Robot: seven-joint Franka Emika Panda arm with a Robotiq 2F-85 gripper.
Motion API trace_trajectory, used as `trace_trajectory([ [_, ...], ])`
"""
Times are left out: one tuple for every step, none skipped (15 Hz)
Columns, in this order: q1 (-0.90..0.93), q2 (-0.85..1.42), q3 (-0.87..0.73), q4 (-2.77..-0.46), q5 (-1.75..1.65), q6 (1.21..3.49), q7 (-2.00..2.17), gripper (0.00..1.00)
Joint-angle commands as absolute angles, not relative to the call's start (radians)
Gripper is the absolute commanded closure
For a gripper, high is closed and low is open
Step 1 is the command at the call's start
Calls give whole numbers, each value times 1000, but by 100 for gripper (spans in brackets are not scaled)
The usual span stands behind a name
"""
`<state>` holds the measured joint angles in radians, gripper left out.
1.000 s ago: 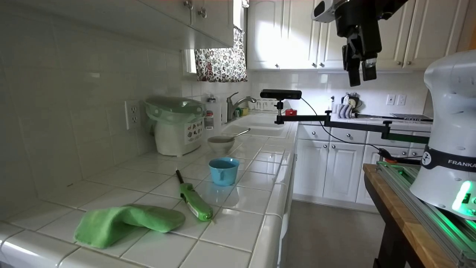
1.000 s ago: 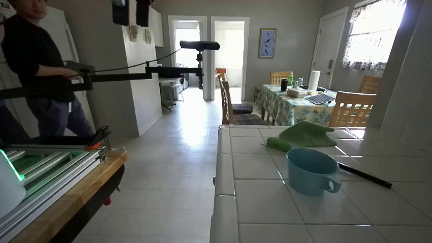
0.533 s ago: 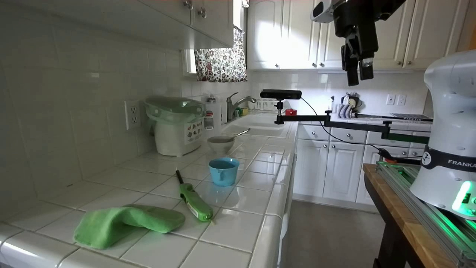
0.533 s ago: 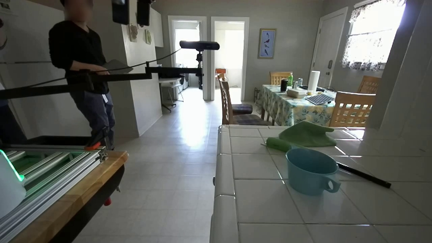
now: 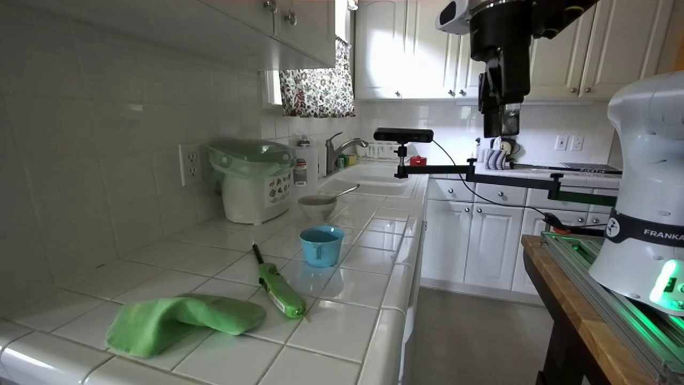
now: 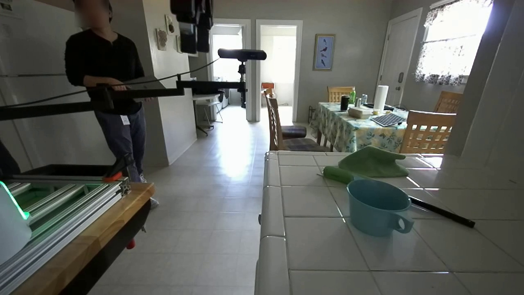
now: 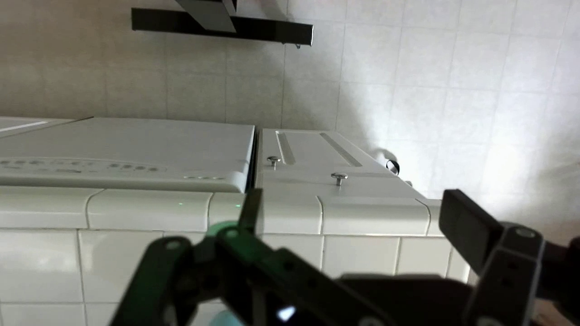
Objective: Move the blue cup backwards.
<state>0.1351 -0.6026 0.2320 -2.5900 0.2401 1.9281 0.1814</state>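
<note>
- Light blue, the plastic cup (image 5: 327, 250) stood upright on the white-tiled surface (image 5: 342, 331), nearer the long outer edge than the wall (image 5: 85, 187), and set back from the short end edge.
- Its mouth faced up; its handle (image 6: 409, 226) showed in both exterior views.
- The hand (image 7: 358, 217) was released: in the wrist view its fingers (image 7: 469, 228) stood wide apart, with the long outer edge running across beyond them.
- In both exterior views the hand hung high, well apart from the cup.
- A green lighter (image 5: 283, 293) lay near the cup, on the side of the short end edge, its black nozzle (image 6: 444, 212) slanting away toward the wall.
- A green cloth (image 5: 214, 313) lay rumpled close to the short end edge, near the lighter's green end.
- In an exterior view, a white appliance (image 5: 246, 198) with a pale green cover (image 5: 251, 152) stood by the wall, farther from the short end edge than the cup.
- A bowl (image 5: 316, 208) with a spoon (image 5: 349, 190) in it stood between the cup and the sink (image 5: 374, 174).
- A black camera (image 5: 403, 135) sat at the end of a bracket (image 5: 513, 181) in both exterior views.
- In an exterior view, a person (image 6: 106, 61) in a dark top stood well apart from the surface, past its long outer edge.
</note>
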Motion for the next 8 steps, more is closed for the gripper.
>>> trace_trajectory([
  [159,-505,263,-2561,254,2046,249,0],
  [167,-475,272,-2552,253,2082,259,0],
  [176,-443,286,-2545,247,2132,275,0],
  [187,-408,294,-2537,246,2175,278,0],
  [201,-371,303,-2530,248,2224,270,0],
  [214,-341,306,-2522,250,2253,263,0],
  [230,-310,307,-2519,256,2289,248,0],
  [242,-281,308,-2513,258,2314,241,0],
])
